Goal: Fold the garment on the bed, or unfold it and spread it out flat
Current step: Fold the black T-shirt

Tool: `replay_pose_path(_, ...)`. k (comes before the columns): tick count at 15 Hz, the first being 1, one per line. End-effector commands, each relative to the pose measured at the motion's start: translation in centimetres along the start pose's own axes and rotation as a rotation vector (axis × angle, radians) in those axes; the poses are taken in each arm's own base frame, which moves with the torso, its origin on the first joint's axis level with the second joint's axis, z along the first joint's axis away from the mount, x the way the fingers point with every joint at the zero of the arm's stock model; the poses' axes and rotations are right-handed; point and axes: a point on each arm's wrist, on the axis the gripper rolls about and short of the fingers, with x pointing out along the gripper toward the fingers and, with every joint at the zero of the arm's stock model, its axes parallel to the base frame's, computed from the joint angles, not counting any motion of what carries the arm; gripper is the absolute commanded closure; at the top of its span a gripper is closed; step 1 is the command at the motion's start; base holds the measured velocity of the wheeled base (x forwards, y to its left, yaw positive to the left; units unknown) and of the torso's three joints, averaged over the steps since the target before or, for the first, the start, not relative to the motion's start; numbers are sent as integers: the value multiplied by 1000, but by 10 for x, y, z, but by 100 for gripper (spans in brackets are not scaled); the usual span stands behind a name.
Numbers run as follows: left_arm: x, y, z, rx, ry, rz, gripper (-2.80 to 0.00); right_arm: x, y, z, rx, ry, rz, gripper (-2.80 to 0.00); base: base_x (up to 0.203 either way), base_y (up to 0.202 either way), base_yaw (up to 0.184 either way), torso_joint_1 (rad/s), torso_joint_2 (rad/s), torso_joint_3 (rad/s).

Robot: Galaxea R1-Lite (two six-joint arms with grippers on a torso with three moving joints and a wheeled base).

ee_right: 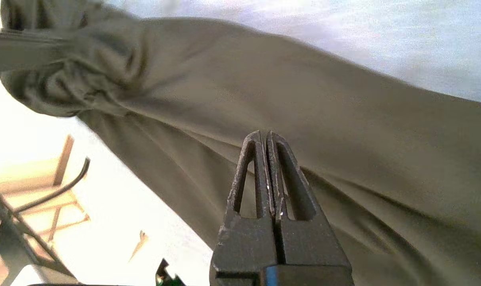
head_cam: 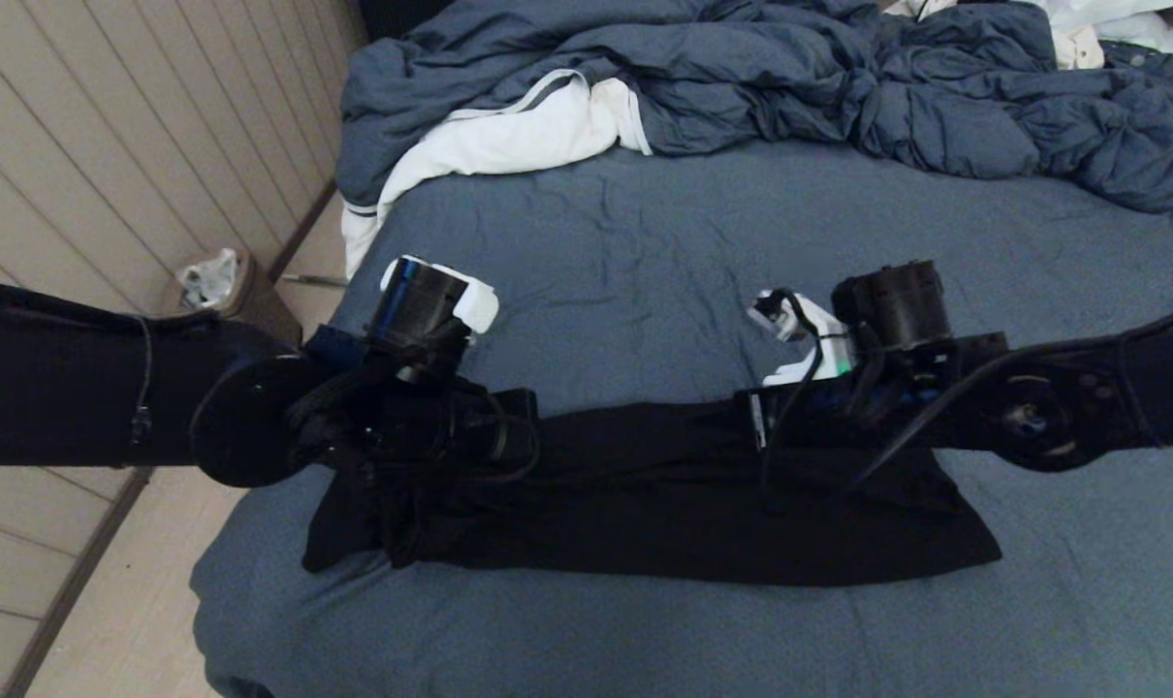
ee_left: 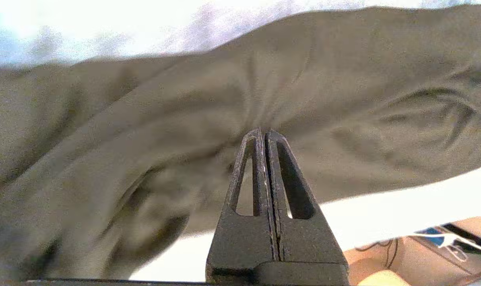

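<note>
grippers work as a pair near the bed's front edge: the left gripper is clenched on the shirt's left end, the right gripper clenched on its right end. shirt lies as a long black band across the sheet, seemingly mid-fold. next move likely calls for letting go of the right end.

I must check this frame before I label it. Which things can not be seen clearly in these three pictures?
- Head view: both arms cover the garment's upper edge and both grippers.
- Garment print: not in any view; only plain black cloth shows.
- Left wrist view: left gripper tips sink into folds, so the pinched edge is hidden.
- Right wrist view: same for right gripper.
- Bed: duvet covers its far end.
</note>
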Motion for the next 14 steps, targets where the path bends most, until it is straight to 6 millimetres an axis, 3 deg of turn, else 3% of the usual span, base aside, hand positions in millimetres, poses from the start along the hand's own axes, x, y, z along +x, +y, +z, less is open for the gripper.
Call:
replay_pose_path(1, -37, 7, 11, -26, -50, 10, 0, -31, -11, 6, 17, -58, -53, 0, 0, 0, 0, 0, 0, 0)
replay_pose_path(7, -80, 81, 4, -165, -95, 178, 0, -86, -72, 4, 228, -36, -262, 0, 0, 0, 0, 0, 0, 0)
replay_pose_path(9, -92, 102, 3, -209, -93, 169, 0, -114, -87, 1, 278, -24, -339, 0, 0, 0, 0, 0, 0, 0)
replay_pose_path(12, -95, 116, -6, -202, -78, 105, 0, -162, -106, -5, 313, -26, -382, 0, 0, 0, 0, 0, 0, 0)
replay_pose_path(14, -91, 124, -7, -189, -81, 71, 0, -176, -124, -13, 321, -28, -361, 0, 0, 0, 0, 0, 0, 0)
